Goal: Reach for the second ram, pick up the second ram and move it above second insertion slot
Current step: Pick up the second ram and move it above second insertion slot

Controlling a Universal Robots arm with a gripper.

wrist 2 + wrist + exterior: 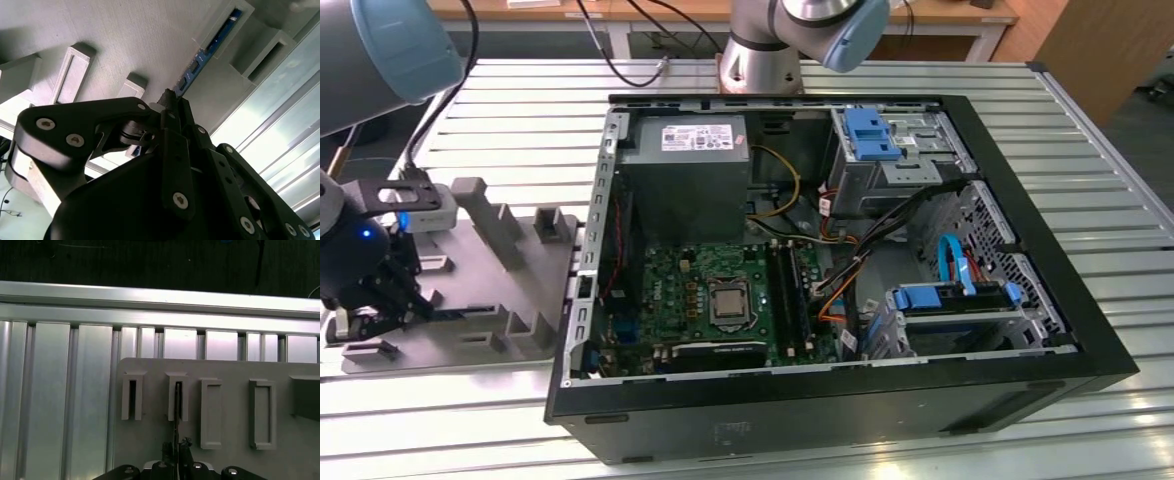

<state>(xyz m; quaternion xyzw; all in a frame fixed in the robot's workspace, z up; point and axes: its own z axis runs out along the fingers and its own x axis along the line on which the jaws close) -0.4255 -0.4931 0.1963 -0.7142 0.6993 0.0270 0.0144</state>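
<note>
Second ram (197, 67) edgewise within the tool (168, 100)

In the exterior view the hand (374, 318) hangs over the grey holder (480, 300) & is part cut off by the frame edge. Its black body blocks the holder slots under it. In the second wrist view the hand's bulk covers much of the holder. The second ram (207, 52) shows as a thin bluish strip running out of a holder slot, its near end lost btwn the closed fingers (172, 107), chips too blurred to tell. In the first wrist view the second ram is edge-on, just a dark line; hand & holder both run off the frame. The surface (520, 100) beyond the holder is cropped too, as is the arm base (761, 60).
</note>
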